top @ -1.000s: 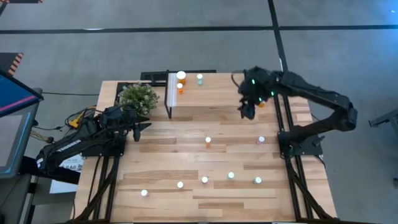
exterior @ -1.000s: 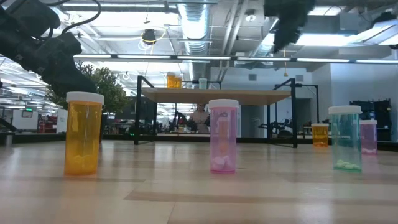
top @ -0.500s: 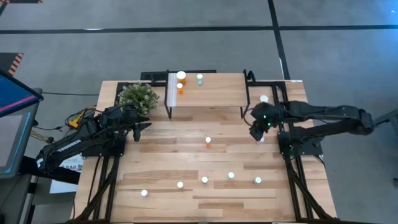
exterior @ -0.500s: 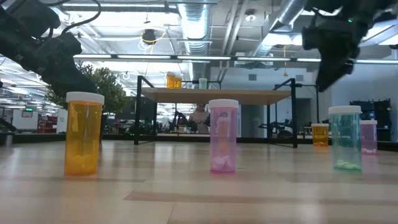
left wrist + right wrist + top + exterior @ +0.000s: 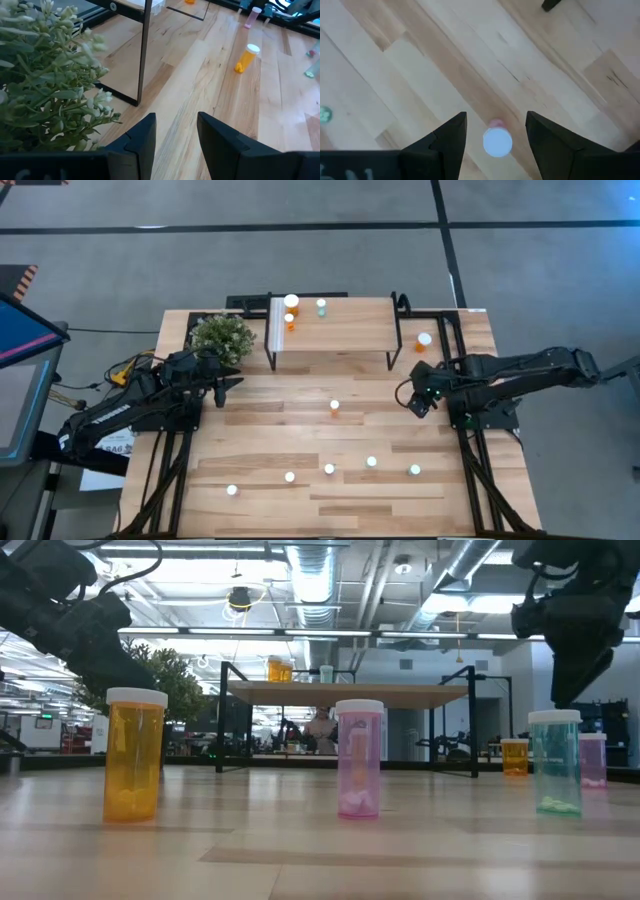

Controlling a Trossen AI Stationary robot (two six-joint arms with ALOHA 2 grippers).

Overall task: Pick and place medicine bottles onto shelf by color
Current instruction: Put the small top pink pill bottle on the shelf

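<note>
My right gripper (image 5: pixel 418 398) hangs open over a pink medicine bottle (image 5: pixel 497 141) that stands on the table near its right edge. Its two fingers point down on either side of the white cap without touching it. In the low view the right gripper (image 5: pixel 575 635) is above the bottle tops. The shelf (image 5: pixel 330 330) stands at the far middle and carries two orange bottles (image 5: pixel 290 322) and a green one (image 5: pixel 321 306). My left gripper (image 5: pixel 176 117) waits open at the table's left, beside a plant (image 5: pixel 222 335).
Loose bottles stand about the table: an orange one (image 5: pixel 425 339) right of the shelf, one at the centre (image 5: pixel 334 407) and several in a row near the front edge (image 5: pixel 329 469). The shelf's black legs (image 5: pixel 145 50) stand close to my left gripper.
My right gripper has swung from the shelf's far right corner toward the table's near and right side. It has sunk and rolled about its pointing line, and now hangs over the pink bottle. The bottles have stayed put.
</note>
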